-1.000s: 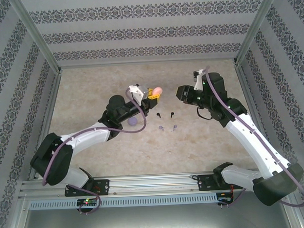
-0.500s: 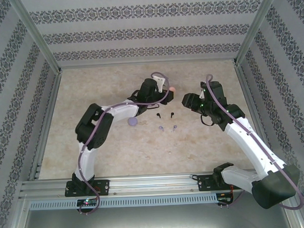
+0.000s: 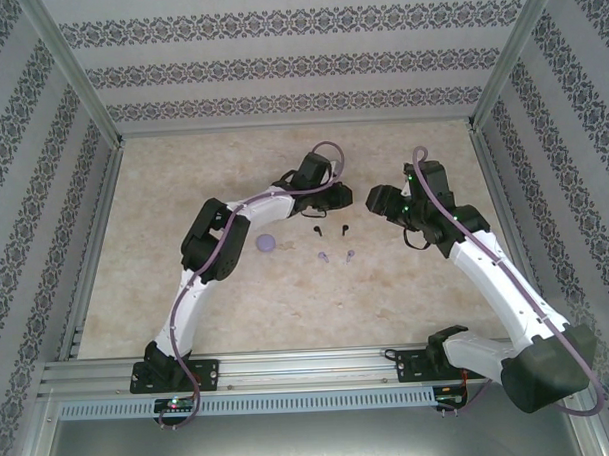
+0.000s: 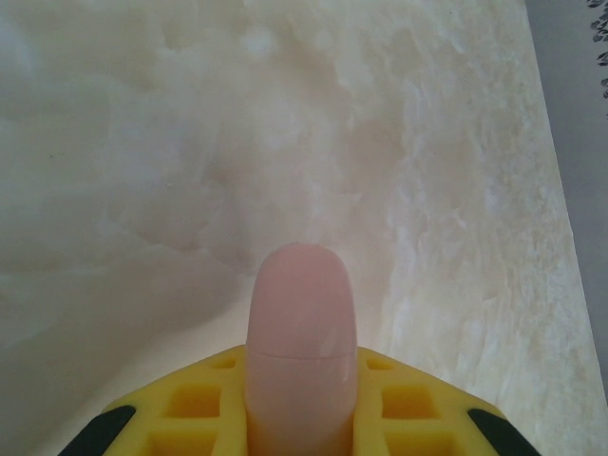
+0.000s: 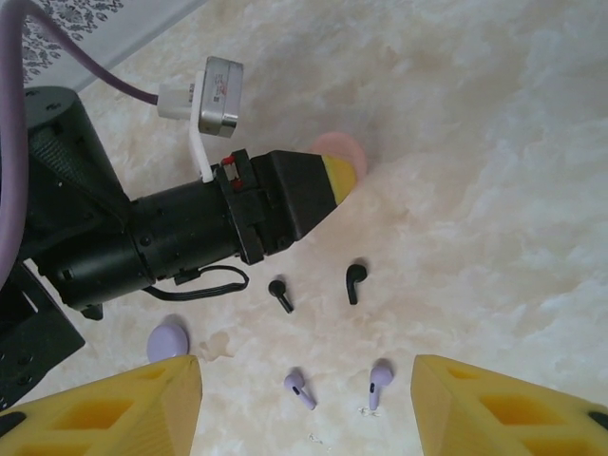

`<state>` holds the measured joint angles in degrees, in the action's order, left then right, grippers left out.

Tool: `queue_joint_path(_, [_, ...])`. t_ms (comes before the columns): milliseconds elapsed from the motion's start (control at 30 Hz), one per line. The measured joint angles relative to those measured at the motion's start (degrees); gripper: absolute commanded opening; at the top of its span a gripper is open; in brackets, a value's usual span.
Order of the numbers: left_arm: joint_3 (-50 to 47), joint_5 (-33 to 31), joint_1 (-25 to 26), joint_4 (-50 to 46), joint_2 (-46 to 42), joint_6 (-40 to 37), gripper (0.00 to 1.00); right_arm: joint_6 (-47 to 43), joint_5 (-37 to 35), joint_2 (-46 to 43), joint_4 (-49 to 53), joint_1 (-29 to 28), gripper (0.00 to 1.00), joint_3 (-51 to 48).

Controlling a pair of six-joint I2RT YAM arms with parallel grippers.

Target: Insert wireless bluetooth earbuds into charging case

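Left gripper (image 5: 340,180): yellow fingers closed tight on a pale pink, smooth, round-ended charging case (image 4: 301,328), which stood out past the fingertips over the pale marbled table (image 4: 142,142). Right gripper (image 5: 304,410): yellow fingers (image 5: 114,413) stood wide apart and held nothing. Just ahead of them lay two lilac stemmed earbuds (image 5: 299,389), and beyond those two black stemmed earbuds (image 5: 354,282), just beside the left gripper; a lilac round case (image 5: 168,339) lay near the finger on the left of the right wrist view.
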<state>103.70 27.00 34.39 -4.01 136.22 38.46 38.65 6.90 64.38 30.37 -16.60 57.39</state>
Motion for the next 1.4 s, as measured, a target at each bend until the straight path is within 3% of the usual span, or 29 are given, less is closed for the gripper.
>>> queue_joint_path(600, [9.7,-2.9,-0.7,-16.7,3.8,0.2,0.45,-1.1,4.4,1.2,0.1,3.0,0.73,4.2])
queue_joint_path(867, [9.7,-5.3,-2.0,-21.0,1.4,-3.2,0.48,-1.0,4.3,1.6,0.1,2.3,0.73,4.8])
queue_joint_path(1000, [6.3,-7.6,-2.5,-21.4,-5.8,-6.1,0.48,-0.9,2.6,1.9,0.1,-0.9,0.74,4.8])
queue_joint_path(1167, [-4.4,-11.0,-4.2,-18.9,-21.5,-9.2,0.49,0.1,-0.9,6.8,0.1,-8.3,0.73,5.2])
queue_joint_path(1400, [-23.2,-14.6,-12.6,-10.4,-40.6,-10.4,0.56,4.6,-6.8,21.9,0.1,-20.9,0.74,11.7])
